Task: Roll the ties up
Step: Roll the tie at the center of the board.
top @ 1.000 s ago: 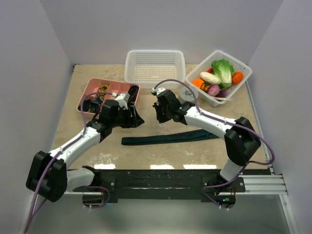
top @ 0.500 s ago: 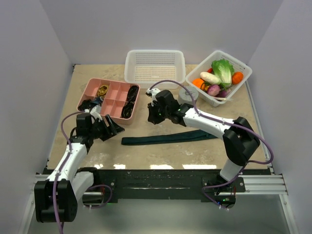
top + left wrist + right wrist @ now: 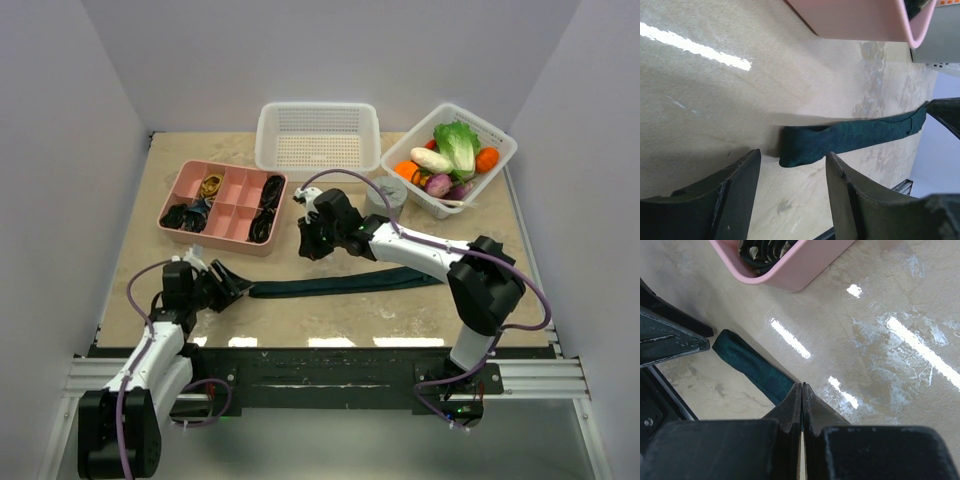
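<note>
The tie (image 3: 350,282) lies flat and unrolled on the table (image 3: 330,318), on the near side of the pink tray (image 3: 212,236). The left gripper (image 3: 794,159), jaws wide, sits at the tie's narrow end nearer than the tray, seemingly not touching it. The right gripper (image 3: 801,386), pinched closed on nothing, hovers beside the tray's right corner

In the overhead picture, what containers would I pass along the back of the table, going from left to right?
Pink divided tray → white mesh basket → white basket of vegetables.
</note>
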{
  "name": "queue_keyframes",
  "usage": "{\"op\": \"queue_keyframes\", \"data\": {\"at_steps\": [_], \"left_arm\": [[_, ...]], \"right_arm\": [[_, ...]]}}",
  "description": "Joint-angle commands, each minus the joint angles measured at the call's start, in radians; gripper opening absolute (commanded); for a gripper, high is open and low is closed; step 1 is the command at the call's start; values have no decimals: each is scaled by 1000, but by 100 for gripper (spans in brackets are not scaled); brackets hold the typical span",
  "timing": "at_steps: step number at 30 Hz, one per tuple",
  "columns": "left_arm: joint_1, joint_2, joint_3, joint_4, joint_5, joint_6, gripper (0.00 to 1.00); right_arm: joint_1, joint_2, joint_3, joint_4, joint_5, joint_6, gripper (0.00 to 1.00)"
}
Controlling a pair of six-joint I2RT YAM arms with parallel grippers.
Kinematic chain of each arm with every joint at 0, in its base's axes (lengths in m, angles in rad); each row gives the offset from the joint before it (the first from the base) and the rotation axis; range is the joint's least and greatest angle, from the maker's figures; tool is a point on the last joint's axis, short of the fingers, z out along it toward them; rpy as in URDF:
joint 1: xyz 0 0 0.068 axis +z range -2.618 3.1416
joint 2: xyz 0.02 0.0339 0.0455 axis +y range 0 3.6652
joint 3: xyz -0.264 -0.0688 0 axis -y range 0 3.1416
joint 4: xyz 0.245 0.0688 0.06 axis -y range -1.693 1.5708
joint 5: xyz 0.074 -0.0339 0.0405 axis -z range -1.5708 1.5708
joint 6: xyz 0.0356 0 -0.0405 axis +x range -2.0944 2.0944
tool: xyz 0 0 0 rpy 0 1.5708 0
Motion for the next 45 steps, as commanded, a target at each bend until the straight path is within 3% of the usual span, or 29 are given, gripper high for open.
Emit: {"op": "queue_keyframes", "data": {"at_steps": [1, 8, 18, 23, 26, 30, 36, 42, 45], "left_arm": [[7, 41, -45, 206, 26, -48, 57], [7, 147, -82, 374, 64, -54, 49], [7, 153, -102, 415, 94, -31, 43], [5, 150, -108, 415, 98, -17, 33], [4, 156, -104, 408, 98, -5, 34], [-4, 173, -93, 404, 80, 4, 42], [-93, 239, -70, 426, 29, 9, 43], [-160, 283, -67, 469, -26, -11, 38], [-168, 271, -55, 447, -43, 3, 30]], "right_arm": [[12, 18, 39, 36, -25, -9, 0], [19, 21, 27, 48, -25, -2, 0], [49, 50, 24, 85, -25, 24, 0], [68, 88, 41, 100, -43, 31, 0], [82, 107, 42, 114, -49, 42, 0], [101, 130, 58, 122, -57, 47, 0], [115, 162, 59, 146, -59, 57, 0], [128, 199, 70, 152, -63, 62, 0], [131, 210, 68, 152, -59, 62, 0]]}}
